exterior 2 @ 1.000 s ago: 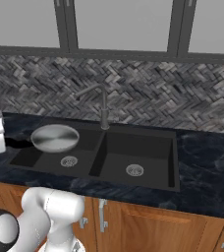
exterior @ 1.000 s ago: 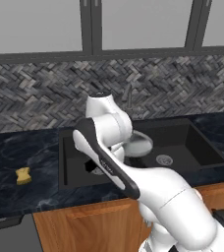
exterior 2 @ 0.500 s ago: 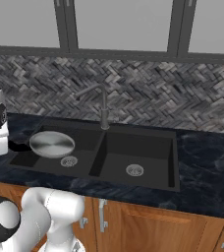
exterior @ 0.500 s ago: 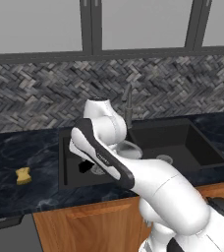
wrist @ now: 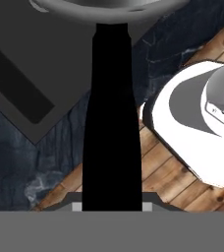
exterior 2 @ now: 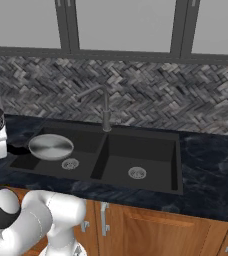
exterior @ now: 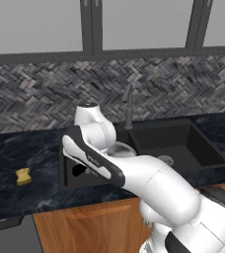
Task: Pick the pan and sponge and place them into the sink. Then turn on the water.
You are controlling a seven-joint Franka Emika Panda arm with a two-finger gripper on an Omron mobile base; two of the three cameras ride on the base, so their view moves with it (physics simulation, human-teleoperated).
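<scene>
Right base view: black double-basin sink (exterior 2: pixel 176 165) recessed in dark marbled counter (exterior 2: pixel 211 170), slim grey faucet (exterior 2: pixel 105 107) rising behind the divider, round silver drain (exterior 2: pixel 137 173) in each basin. Grey metal pan (exterior 2: pixel 51 146) held tilted over the left basin, just above its drain, long black handle (wrist: pixel 111 118) running straight back into the gripper (wrist: pixel 112 204), jaws clamped shut on it. Left base view: small yellow sponge (exterior: pixel 23 176) lying on the counter left of the sink, well apart from the pan.
</scene>
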